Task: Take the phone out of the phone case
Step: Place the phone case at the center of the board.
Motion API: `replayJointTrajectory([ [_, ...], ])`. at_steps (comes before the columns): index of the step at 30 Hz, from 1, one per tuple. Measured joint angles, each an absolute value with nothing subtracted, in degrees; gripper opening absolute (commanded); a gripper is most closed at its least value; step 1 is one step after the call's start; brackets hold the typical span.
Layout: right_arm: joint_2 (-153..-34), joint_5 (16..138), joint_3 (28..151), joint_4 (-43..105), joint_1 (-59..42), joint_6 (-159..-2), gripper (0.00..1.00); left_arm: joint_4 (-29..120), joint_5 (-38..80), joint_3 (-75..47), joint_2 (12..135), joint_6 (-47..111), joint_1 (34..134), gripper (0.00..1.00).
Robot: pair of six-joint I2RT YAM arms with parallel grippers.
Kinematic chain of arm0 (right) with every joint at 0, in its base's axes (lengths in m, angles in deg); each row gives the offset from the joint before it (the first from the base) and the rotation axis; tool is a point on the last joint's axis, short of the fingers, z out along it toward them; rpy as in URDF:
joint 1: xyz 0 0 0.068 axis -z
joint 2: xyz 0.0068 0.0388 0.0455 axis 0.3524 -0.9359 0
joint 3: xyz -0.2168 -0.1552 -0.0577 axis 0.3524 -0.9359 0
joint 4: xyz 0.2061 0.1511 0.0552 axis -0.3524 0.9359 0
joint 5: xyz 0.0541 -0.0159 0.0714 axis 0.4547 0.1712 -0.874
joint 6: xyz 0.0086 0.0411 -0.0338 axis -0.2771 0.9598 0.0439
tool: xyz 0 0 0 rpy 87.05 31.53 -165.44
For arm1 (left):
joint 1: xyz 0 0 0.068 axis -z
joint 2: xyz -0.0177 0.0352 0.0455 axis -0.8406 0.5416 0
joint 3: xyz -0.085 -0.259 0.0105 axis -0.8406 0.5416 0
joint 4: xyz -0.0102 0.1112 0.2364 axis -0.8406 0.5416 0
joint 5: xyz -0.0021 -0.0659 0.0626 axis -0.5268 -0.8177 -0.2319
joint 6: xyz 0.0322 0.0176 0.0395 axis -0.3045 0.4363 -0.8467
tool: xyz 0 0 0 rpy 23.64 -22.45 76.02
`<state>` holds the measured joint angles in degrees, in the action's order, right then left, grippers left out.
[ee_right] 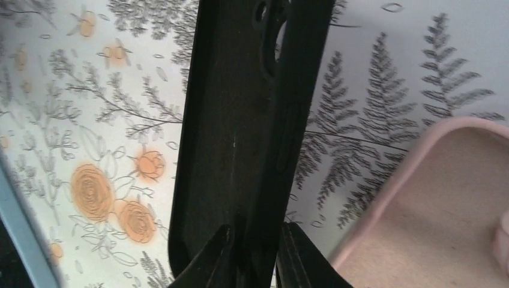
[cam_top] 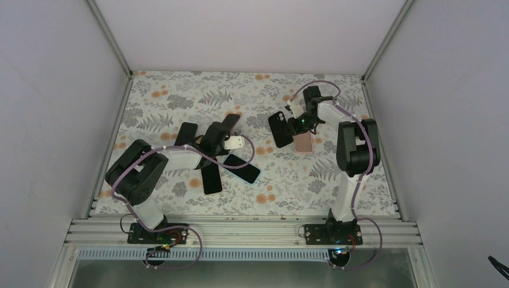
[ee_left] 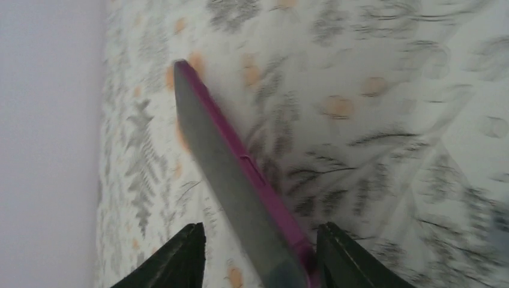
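In the left wrist view a phone with a grey screen and a magenta edge stands on its side between my left gripper's fingers. The jaws are spread: the right finger is near the magenta edge and the left finger stands clear of the screen. I cannot tell whether the magenta is a case. My right gripper is opening around the wall of an empty black phone case, above the flowered cloth. From above, the left gripper sits among several phones, and the right gripper is at the black case.
An empty pink case lies just right of the black one. Around the left gripper lie dark phones, one with a blue edge. White walls enclose the table on three sides.
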<state>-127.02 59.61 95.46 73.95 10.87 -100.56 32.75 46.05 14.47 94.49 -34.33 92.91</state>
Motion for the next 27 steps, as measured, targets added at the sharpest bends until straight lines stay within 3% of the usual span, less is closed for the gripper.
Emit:
replayJointTrajectory([
  [2, -127.02, 61.12, 95.46, 73.97, 10.89, -101.32, 0.30, 35.79, 44.28, 14.52, 94.51, -34.30, 93.52, 0.63],
  [8, -126.78, 65.16, 95.44, 74.72, 10.87, -103.13, 0.71, 41.34, 41.09, 14.49, 94.46, -33.45, 94.68, 0.76],
  [12, -122.04, 70.10, 92.51, 74.04, 8.99, -105.23, 0.97, 45.85, 38.79, 13.23, 92.21, -32.20, 94.03, 0.90],
  [15, -113.54, 73.51, 87.26, 74.35, 2.59, -107.94, 1.00, 51.44, 34.92, 10.27, 88.76, -30.19, 92.61, 0.99],
  [19, -105.54, 73.58, 83.22, 74.87, -8.71, -110.15, 1.00, 58.13, 29.04, 3.19, 84.96, -27.27, 89.04, 1.00],
  [27, -105.91, 75.94, 80.01, 74.74, -22.92, -109.56, 1.00, 67.05, 19.62, -7.82, 82.60, -21.63, 79.43, 1.00],
])
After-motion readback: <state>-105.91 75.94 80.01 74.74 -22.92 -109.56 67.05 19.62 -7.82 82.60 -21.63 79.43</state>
